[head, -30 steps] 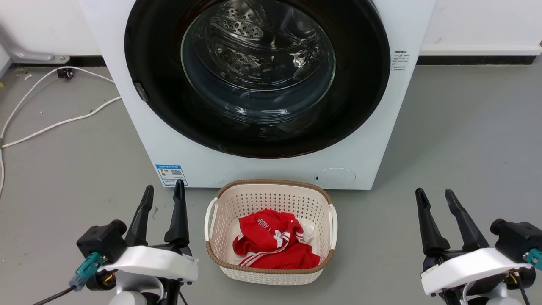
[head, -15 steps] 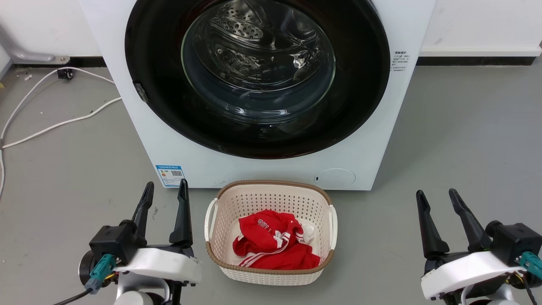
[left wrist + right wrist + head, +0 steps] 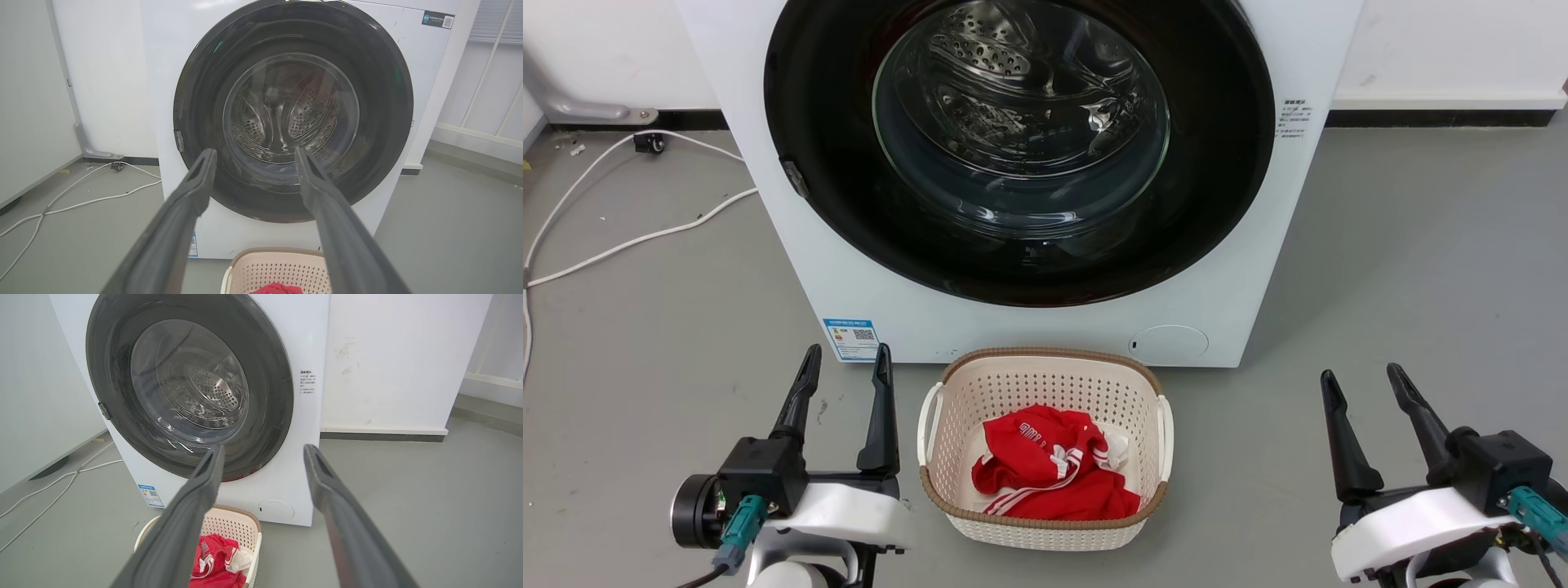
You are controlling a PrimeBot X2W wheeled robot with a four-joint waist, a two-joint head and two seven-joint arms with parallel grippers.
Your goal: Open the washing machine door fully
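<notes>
1. Head view: the washing machine door (image 3: 1019, 147) lies shut, flush against the front of the washing machine (image 3: 1029, 331), just as in both earlier pictures.
   - The left claw (image 3: 847, 353) stands at the lower left with its two fingers spread and nothing between them. Over the last second its wrist has turned, so the black camera block has swung in from the outer side. The inner fingertip now sits at the right edge of the blue label (image 3: 852, 337), a little further right than before.
   - The right claw (image 3: 1361, 374), at the lower right, is likewise spread and empty. Its camera block has drifted inward, while its fingertips have hardly shifted.
   - Both claws are well apart from the door.
   - The laundry basket (image 3: 1045, 359) with the red garment (image 3: 1054, 474) sits on the floor just before the machine, unmoved.
2. Left wrist view: the left claw's fingers gape wide and frame the lower half of the closed door. A small grey tab (image 3: 178, 141) sits on the door's left edge. The basket's rim shows at the bottom, between the fingers.
3. Right wrist view: the fingers stand apart and hold nothing. The closed door is seen aslant at the upper left. The round filter cap (image 3: 276, 509) lies between the fingers, and the basket is at the bottom.
</notes>
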